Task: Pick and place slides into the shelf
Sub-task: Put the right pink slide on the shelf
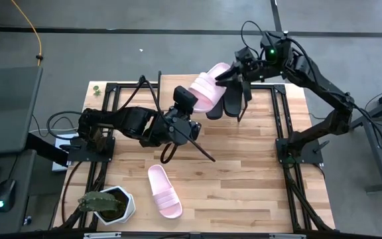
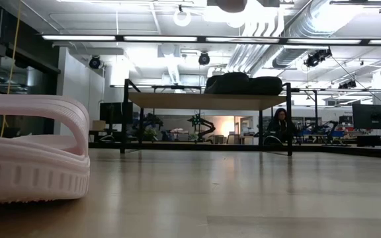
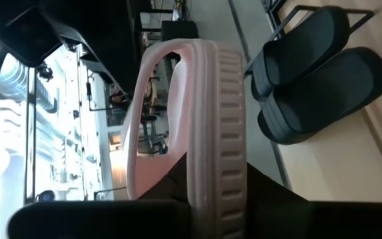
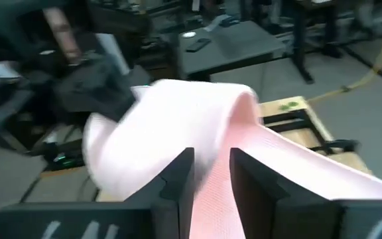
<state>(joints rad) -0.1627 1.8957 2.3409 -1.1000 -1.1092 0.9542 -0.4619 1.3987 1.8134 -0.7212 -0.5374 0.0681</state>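
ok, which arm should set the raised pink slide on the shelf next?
Left, probably. The right gripper is at the raised pink slide, beside the black slides on the shelf. The left gripper holds the raised pink slide, and the other pink slide lies near the front edge.

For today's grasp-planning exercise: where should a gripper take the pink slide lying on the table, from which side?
Probably its arched strap, from above: the pink slide lies sole-down and the strap stands clear of the footbed, leaving a gap for one finger.
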